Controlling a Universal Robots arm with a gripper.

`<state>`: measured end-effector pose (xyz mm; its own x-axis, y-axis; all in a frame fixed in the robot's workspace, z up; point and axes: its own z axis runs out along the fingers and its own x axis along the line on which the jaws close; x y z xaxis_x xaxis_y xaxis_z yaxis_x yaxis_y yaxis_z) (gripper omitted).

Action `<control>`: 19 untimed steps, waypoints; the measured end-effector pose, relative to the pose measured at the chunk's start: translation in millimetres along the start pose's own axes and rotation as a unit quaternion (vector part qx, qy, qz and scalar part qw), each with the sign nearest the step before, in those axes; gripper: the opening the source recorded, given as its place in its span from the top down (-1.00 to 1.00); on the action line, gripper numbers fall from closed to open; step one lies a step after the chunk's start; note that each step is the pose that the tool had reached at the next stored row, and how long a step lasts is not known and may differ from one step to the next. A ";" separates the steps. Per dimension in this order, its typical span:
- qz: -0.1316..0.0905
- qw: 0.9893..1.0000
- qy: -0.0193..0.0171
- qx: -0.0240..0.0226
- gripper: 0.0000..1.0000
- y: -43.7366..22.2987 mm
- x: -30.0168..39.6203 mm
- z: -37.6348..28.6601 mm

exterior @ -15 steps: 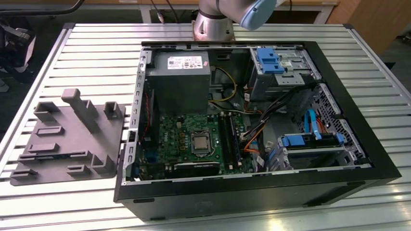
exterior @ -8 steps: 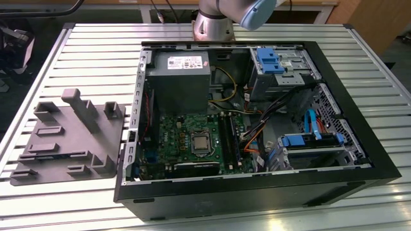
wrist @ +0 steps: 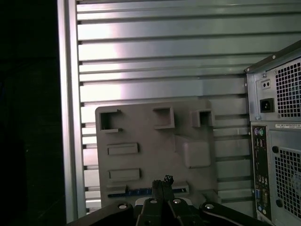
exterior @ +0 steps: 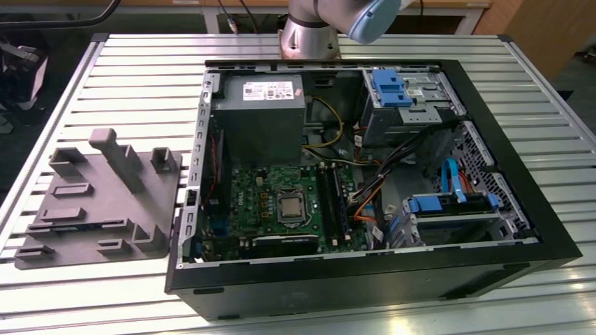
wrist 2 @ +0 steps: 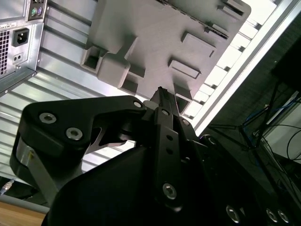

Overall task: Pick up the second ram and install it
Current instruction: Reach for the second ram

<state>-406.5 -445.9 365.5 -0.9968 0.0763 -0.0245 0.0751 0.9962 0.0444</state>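
Over jig [wrist: 155, 141], nr PC case [wrist: 277, 141]: hand [wrist: 161, 182]

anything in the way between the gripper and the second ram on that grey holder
Nothing visible does. In the first wrist view the shut gripper hangs over the second ram, which lies in a slot of the grey holder, with only open air between them.
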 end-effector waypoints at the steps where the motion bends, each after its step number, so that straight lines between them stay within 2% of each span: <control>1: 0.000 1.000 0.000 0.000 0.79 -0.3 0.2 0.1; 19: 0.000 1.000 0.000 0.000 0.79 -4.4 3.9 2.5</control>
<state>-410.7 -449.9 362.7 -0.9968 0.0762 -0.0244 0.0751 0.9962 0.0444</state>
